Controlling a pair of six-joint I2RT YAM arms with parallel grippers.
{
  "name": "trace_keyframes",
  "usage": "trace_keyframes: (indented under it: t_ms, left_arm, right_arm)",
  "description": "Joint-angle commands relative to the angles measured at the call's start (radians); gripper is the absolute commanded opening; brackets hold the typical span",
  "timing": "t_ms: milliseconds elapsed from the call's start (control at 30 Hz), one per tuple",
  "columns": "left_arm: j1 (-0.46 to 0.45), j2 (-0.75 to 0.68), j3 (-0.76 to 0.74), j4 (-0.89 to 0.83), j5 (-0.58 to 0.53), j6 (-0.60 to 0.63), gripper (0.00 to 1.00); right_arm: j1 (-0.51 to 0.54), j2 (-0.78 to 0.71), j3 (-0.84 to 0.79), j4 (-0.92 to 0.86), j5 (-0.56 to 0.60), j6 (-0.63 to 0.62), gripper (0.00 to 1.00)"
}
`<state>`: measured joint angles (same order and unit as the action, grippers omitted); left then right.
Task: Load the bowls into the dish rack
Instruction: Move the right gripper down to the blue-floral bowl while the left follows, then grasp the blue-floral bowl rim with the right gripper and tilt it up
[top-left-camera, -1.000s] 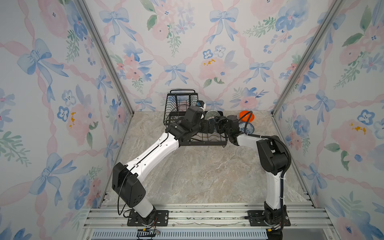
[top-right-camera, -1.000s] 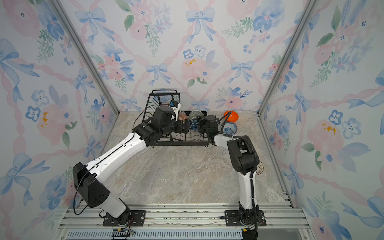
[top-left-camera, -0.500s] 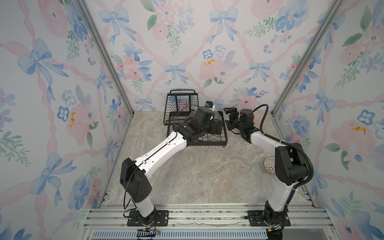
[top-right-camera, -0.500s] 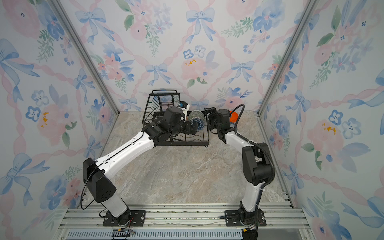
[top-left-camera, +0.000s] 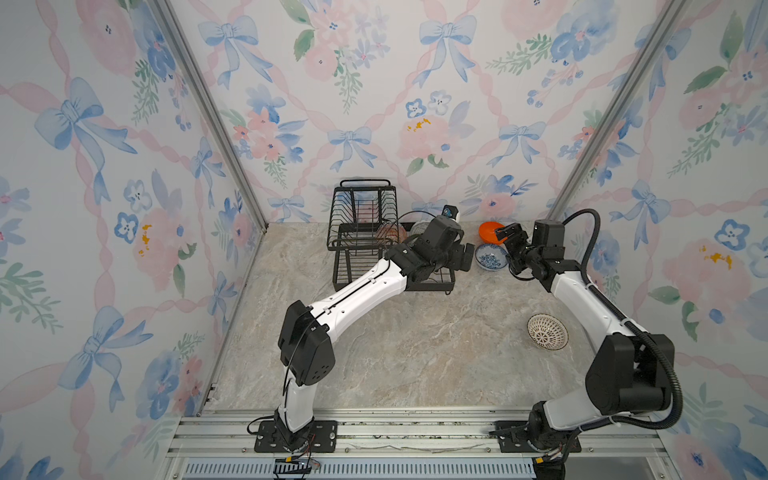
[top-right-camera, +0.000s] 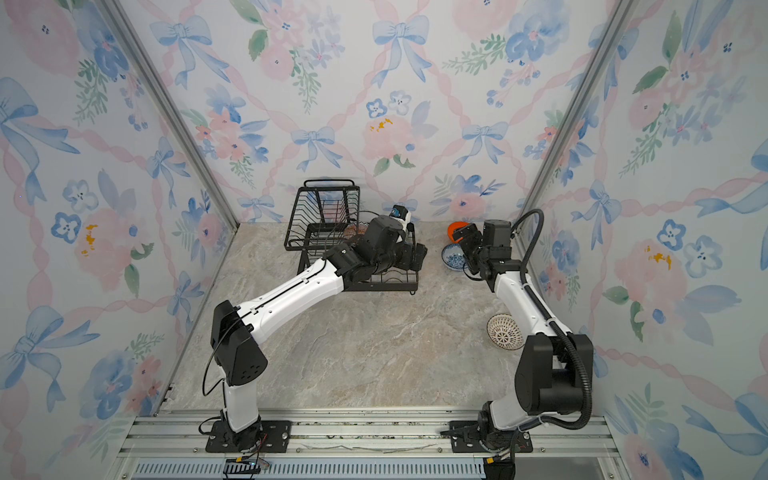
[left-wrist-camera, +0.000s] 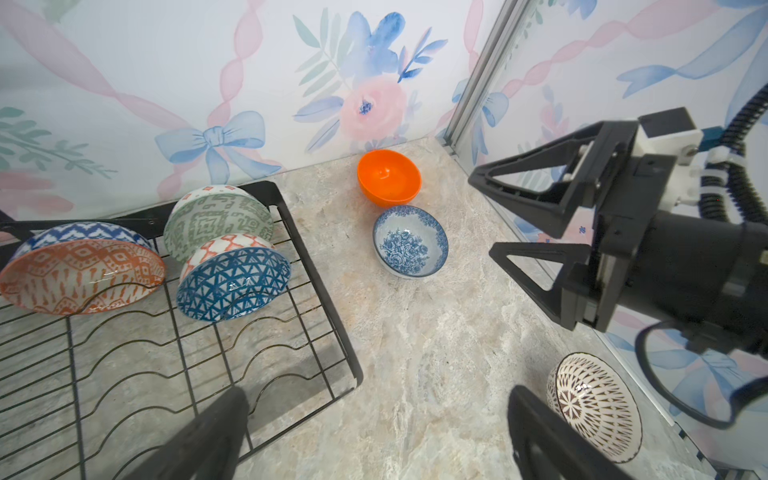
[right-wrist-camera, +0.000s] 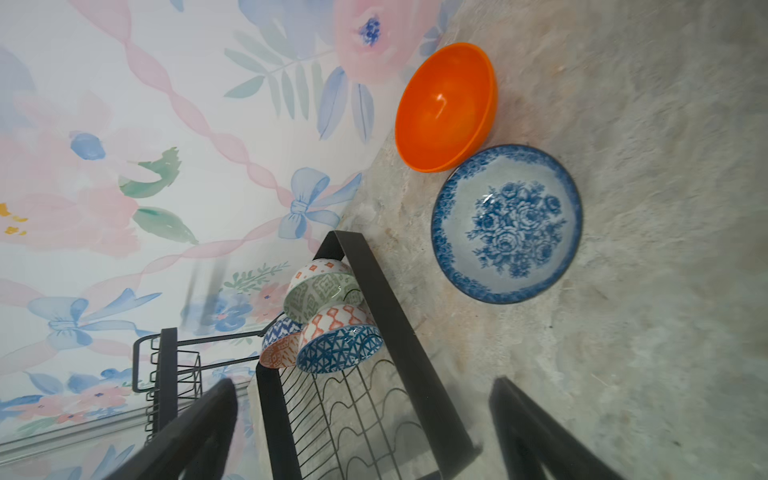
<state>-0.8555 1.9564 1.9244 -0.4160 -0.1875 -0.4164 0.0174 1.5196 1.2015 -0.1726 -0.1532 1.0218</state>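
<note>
- We see that the right gripper (top-left-camera: 510, 239) has left the dish rack (top-left-camera: 357, 216), over whose right end it reached a second ago. It now hangs near the far right corner of the table (top-left-camera: 415, 353).
- Its jaws stand wide apart with nothing between them, as the left wrist view (left-wrist-camera: 484, 216) also shows.
- It sits close beside the orange bowl (top-left-camera: 487, 230) and the blue floral bowl (top-left-camera: 491, 258). Both rest on the table right of the rack, and their rims appear to touch.
- The left gripper (top-left-camera: 465, 257) has shifted from the middle of the rack to its right edge. Its fingers (left-wrist-camera: 224, 432) are spread and empty, and it faces the floral bowl.
- The lattice bowl (top-left-camera: 547, 331) was hidden behind the right arm a second ago. It now shows plainly at the near right of the table, well apart from the others.
- Three bowls stand on edge at the far right end of the rack's flat base. They are the grey-green bowl (left-wrist-camera: 218, 220), the dark-blue geometric bowl (left-wrist-camera: 232, 284) and the orange-white bowl (left-wrist-camera: 83, 276).
</note>
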Motion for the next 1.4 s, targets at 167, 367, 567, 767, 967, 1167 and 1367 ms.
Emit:
trace_keyframes:
  t_ms: [167,367,567,767,967,1167,1367]
  left_arm:
    - [-0.025,0.192,0.205,0.004,0.006,-0.027,0.98]
    - [-0.025,0.210,0.177,0.003,0.018,-0.024,0.98]
    - [-0.024,0.208,0.169,0.004,0.013,-0.024,0.98]
    - [-0.017,0.217,0.177,0.003,0.024,-0.034,0.98]
    - [-0.007,0.219,0.158,0.002,0.042,-0.040,0.98]
    - [-0.002,0.197,0.138,0.002,0.054,-0.047,0.98]
    - [0.010,0.154,0.080,0.002,0.057,-0.041,0.98]
  right_arm:
    - [-0.147,0.069,-0.028,-0.220,-0.085,-0.167,0.97]
    - [-0.169,0.177,0.050,-0.236,-0.069,-0.262,0.97]
    - [-0.176,0.308,0.158,-0.231,-0.098,-0.289,0.97]
    - [-0.176,0.431,0.243,-0.229,-0.113,-0.260,0.90]
    - [-0.151,0.490,0.271,-0.204,-0.124,-0.253,0.72]
    - [-0.140,0.535,0.295,-0.202,-0.132,-0.256,0.63]
    - [-0.140,0.575,0.323,-0.215,-0.122,-0.274,0.53]
